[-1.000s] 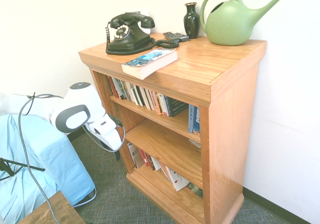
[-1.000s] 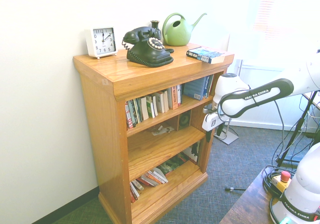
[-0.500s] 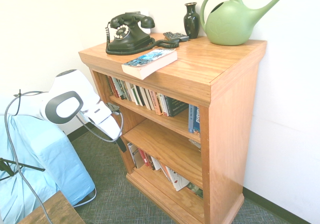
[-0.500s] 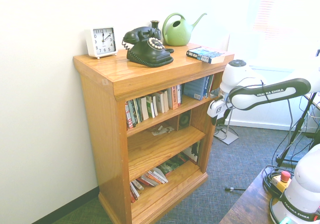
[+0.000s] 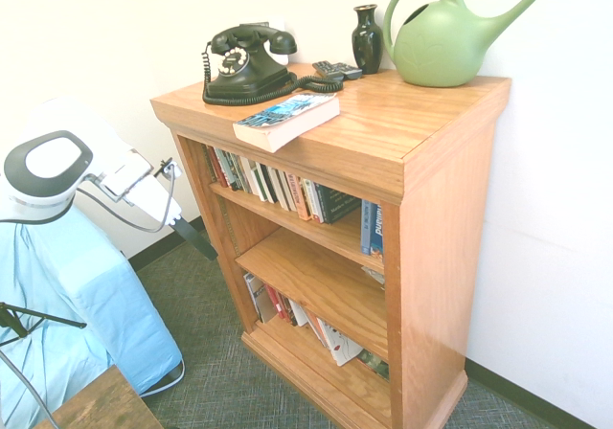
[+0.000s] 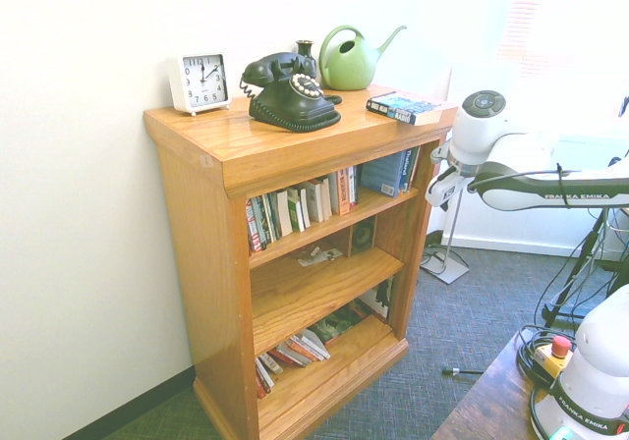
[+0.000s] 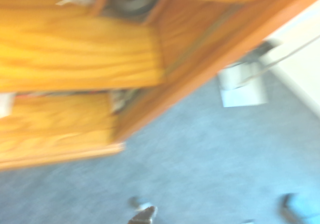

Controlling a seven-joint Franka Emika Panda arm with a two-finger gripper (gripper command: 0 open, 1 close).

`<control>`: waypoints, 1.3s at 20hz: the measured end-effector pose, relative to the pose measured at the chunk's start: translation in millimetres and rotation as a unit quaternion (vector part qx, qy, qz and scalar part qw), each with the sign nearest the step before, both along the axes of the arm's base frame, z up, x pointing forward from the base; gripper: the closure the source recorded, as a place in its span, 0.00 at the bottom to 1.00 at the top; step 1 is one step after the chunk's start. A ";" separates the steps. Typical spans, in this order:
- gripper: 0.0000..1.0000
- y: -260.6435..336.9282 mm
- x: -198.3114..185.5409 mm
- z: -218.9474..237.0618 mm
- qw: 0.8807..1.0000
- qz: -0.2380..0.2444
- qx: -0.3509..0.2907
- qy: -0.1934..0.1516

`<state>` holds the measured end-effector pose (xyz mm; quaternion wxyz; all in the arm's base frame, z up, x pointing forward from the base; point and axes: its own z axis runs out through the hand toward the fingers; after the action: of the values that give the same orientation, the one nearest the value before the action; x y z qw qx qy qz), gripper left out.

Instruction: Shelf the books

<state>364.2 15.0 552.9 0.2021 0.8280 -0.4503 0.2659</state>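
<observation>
Here, the shelf [image 5: 421, 161] stood against the white wall, a honey-coloured wooden bookcase with a wide overhanging top board and 3 shelf levels. The upper level carried a row of upright books [image 5: 278, 185]; the middle level was largely bare board; the lowest level held several leaning books [image 5: 297, 314]. The white arm reached in beside the shelf's open front, at about the height of the upper level. The green watering can [image 5: 445, 41] sat at the rear of the top board, with a dark vase [image 5: 367, 36] just beside it. The black rotary telephone [image 5: 244, 60] stood on the same board, and in the second exterior view a white square clock [image 6: 199, 82] stood near it. The book [image 5: 285, 120], a thick paperback with pale page edges, lay flat on the top board at its front edge, not yet placed on any shelf level. The hand [image 5: 196, 239] pointed downward at a slant, clear of the shelf, fingers closed together and holding nothing. The wrist view showed only blurred shelf boards and grey carpet.
</observation>
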 end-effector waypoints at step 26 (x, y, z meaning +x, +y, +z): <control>0.00 -3.5 92.9 59.9 0.946 -0.106 -0.302 0.052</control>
<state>457.1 11.5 612.7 0.4933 0.6881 -0.4229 0.3230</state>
